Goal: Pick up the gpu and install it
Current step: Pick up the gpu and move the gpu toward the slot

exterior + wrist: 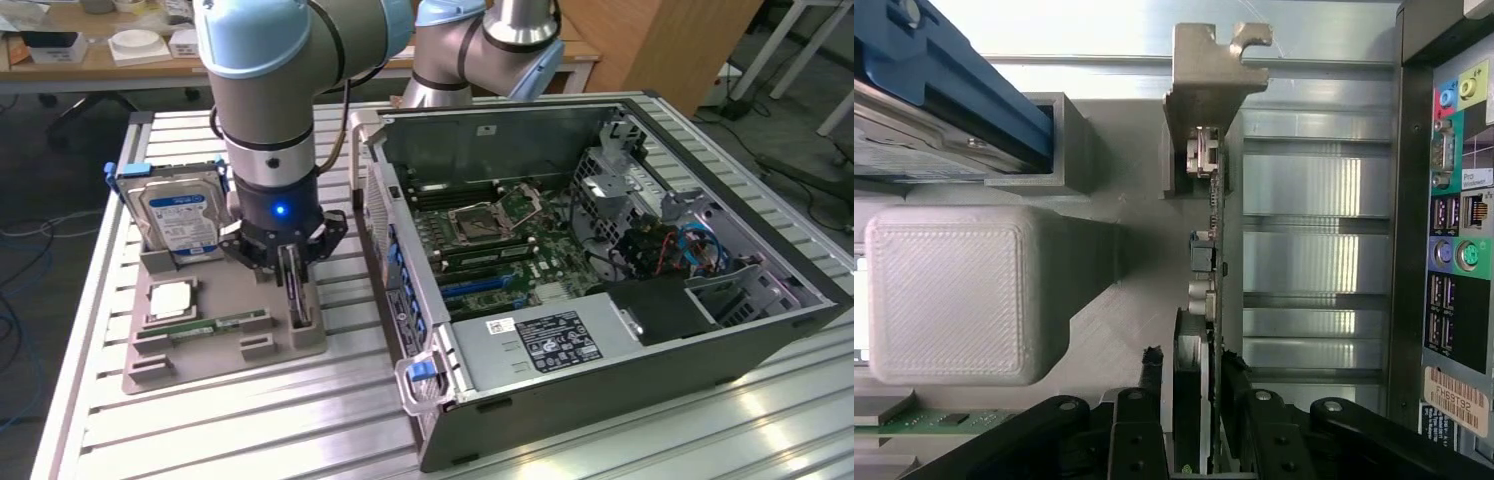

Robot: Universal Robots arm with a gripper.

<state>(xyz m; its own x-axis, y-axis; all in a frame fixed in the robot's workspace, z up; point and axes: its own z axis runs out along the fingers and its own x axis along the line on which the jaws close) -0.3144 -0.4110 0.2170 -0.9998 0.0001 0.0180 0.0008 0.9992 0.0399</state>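
The gpu (pixel 299 298) stands on edge in a slot of the grey holder tray (pixel 200 355), just to the exterior view's left of the open computer case (pixel 601 270). My gripper (pixel 296 268) is lowered straight over it. In the wrist view the gpu (pixel 1210 235) appears edge-on, its metal bracket (pixel 1204 90) at the far end. My gripper (pixel 1194 400) straddles the card, one black finger (pixel 1151 395) on each side. The gripper is part shut around it.
On the tray also stand a hard drive with a blue label (pixel 180 215), a CPU (pixel 174 300) and a RAM stick (pixel 211 326). The case lies on its side with the motherboard (pixel 507 240) exposed; its rear ports (pixel 1454 250) are close beside the card.
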